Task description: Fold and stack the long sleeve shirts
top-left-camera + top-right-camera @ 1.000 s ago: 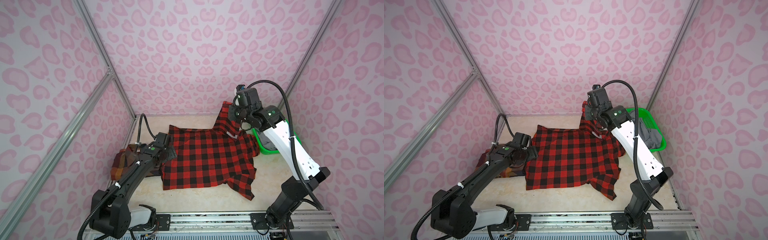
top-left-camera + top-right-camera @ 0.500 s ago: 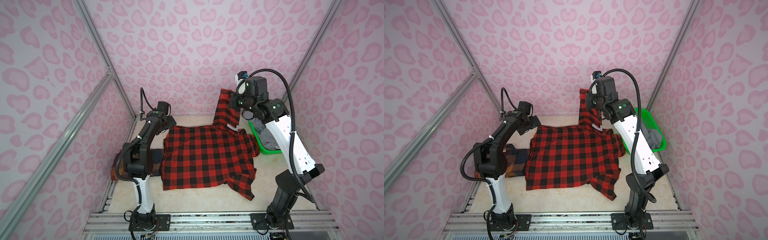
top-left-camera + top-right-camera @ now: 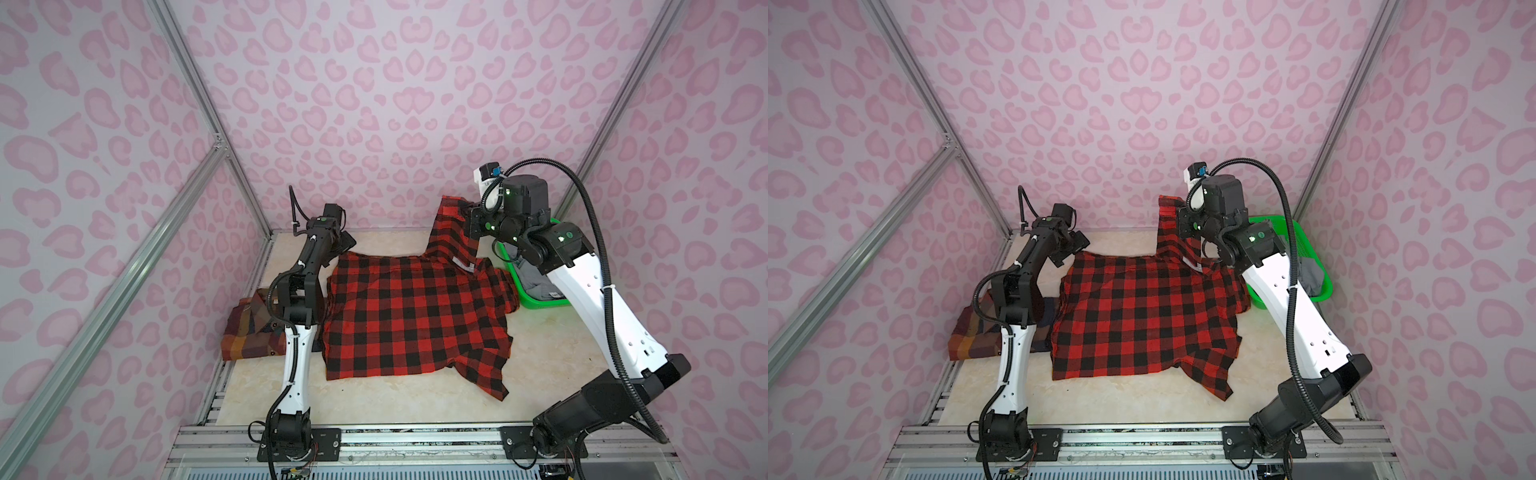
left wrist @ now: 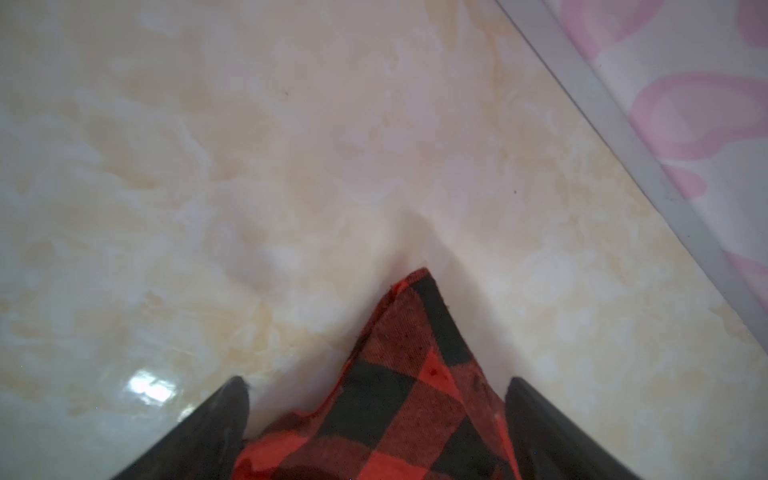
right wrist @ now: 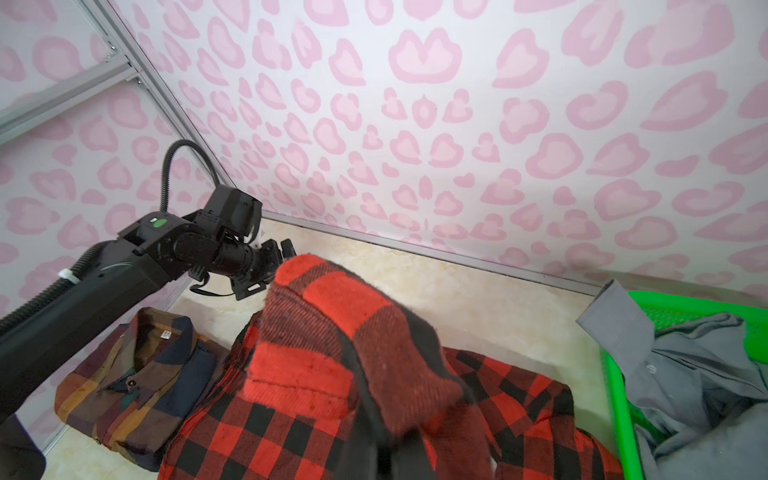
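We count three shirts, one red-and-black check shirt (image 3: 415, 320), one dark plaid shirt (image 3: 249, 336) left, one grey shirt (image 5: 685, 374) right, one green basket (image 3: 540, 302), two robot arms (image 3: 296, 365) (image 3: 602, 307).

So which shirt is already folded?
The brown-orange-navy plaid shirt, a neat folded rectangle; the red-and-black flannel lies spread out, the grey shirt crumpled in the green basket.

A lab booth: pink-print walls (image 3: 395, 83) on aluminium framing (image 3: 203, 104).

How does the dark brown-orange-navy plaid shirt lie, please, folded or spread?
Folded: the dark brown-orange-navy plaid shirt forms a compact rectangle with its collar on top.
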